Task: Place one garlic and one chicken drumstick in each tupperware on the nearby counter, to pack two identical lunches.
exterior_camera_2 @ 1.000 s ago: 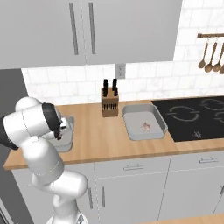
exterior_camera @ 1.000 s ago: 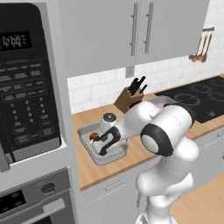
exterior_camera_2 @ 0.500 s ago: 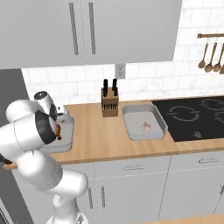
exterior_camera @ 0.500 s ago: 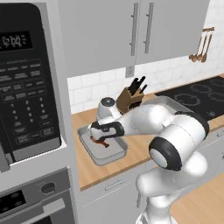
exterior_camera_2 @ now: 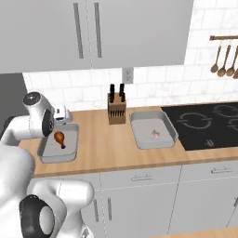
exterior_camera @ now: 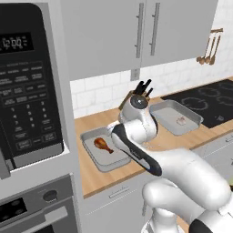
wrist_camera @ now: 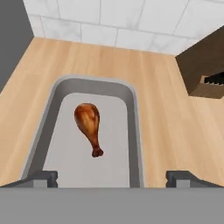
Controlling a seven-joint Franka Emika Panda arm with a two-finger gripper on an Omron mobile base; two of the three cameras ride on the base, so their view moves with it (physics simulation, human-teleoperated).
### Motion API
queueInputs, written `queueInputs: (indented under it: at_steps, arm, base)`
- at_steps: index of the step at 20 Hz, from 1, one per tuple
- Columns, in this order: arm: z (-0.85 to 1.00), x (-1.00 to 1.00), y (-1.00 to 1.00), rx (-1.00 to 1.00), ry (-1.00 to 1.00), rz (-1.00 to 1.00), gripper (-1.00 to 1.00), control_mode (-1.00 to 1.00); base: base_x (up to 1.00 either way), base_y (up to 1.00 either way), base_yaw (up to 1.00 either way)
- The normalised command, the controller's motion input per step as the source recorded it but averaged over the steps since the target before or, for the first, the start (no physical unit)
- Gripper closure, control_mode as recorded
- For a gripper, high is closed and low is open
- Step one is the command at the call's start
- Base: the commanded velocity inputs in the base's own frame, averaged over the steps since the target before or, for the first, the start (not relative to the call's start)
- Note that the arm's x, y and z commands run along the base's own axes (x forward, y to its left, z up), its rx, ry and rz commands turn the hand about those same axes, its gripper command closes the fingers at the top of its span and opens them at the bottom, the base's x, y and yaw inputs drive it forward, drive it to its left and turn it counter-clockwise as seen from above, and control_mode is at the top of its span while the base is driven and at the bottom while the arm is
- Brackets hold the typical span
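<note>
Pincer [wrist_camera: 111,178] open and empty above the tupperware [wrist_camera: 134,131]; the glossy, probably slippery chicken drumstick [wrist_camera: 89,125], bone tip toward 5 o'clock, grips best across its meaty end.

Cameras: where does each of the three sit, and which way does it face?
Left base view: behind-left, facing the wood-grain counter; white arm at lower right.
Right base view: behind-right, same counter; arm at lower left.
Hand view: above the shallow grey left tray, looking down; open gripper, tips at the bottom.
Shared: all three show the glossy red-brown drumstick in that tray; both base views show the off-white garlic bulb.
</note>
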Motion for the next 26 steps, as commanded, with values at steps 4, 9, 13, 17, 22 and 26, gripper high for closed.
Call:
queueInputs:
  at_steps: [4, 9, 13, 17, 22, 26]
  arm:
    - [1.0, -1.0, -0.79, 0.08, -0.05, -0.13, -1.0, -1.0]
    - [0.73, -0.9, -0.79, 0.05, 0.12, -0.17, -1.0, -1.0]
    - [0.0, -0.09, -0.05, 0.0, 0.01, -0.02, -1.0, 1.0]
    - [0.0, 0.0, 0.0, 0.0, 0.0, 0.0, -1.0, 1.0]
    - [0.0, 0.0, 0.0, 0.0, 0.0, 0.0, -1.0, 1.0]
    - [0.0, 0.0, 0.0, 0.0, 0.0, 0.0, -1.0, 1.0]
  base:
    - [0.0, 0.0, 0.0]
    - [0.0, 0.0, 0.0]
    - [-0.25, -0.11, 0.0]
    - [-1.0, -0.68, 0.08]
    - [-0.96, -0.14, 0.61]
    - [-0.67, 0.0, 0.84]
